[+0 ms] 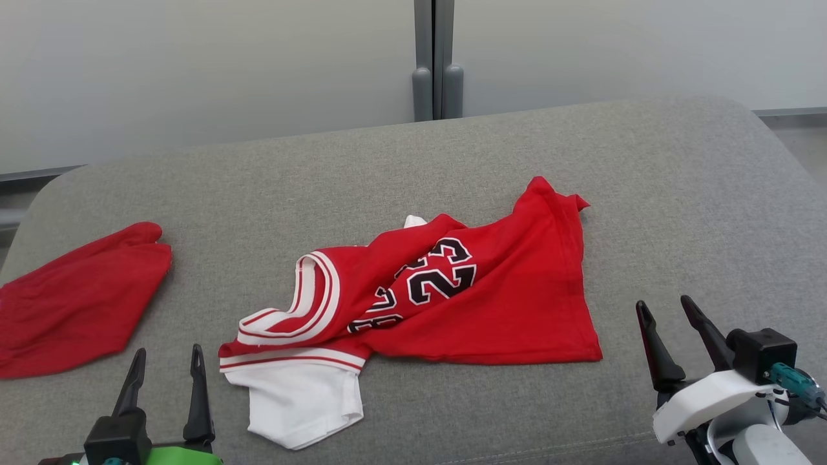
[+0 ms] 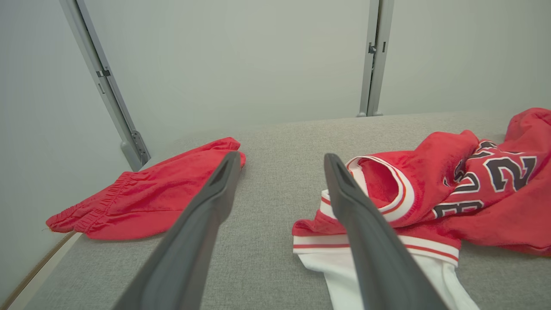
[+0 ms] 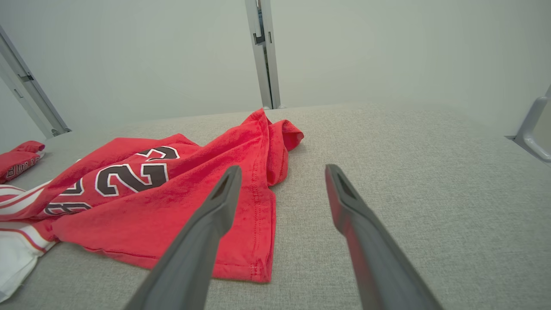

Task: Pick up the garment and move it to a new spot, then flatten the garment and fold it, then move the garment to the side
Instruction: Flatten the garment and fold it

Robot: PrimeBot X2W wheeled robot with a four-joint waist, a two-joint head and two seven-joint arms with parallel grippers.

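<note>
The garment point(image 1: 452, 290) is a red jersey with white sleeves and a black "23", lying crumpled in the middle of the grey cushioned surface point(image 1: 678, 194). The left wrist view has it at the right point(image 2: 430, 193), and the right wrist view at the left point(image 3: 163, 193). My left gripper point(image 1: 168, 356) stands open near the front edge, just left of the white sleeve point(image 1: 303, 400), touching nothing. Off the jersey's lower right corner, my right gripper point(image 1: 665, 309) is open and holds nothing.
A second red cloth point(image 1: 71, 297), with an elastic waistband, lies at the surface's left edge point(image 2: 142, 198). A pale wall with a grey vertical post point(image 1: 436, 58) rises behind the surface. Bare grey fabric spreads to the right of the jersey.
</note>
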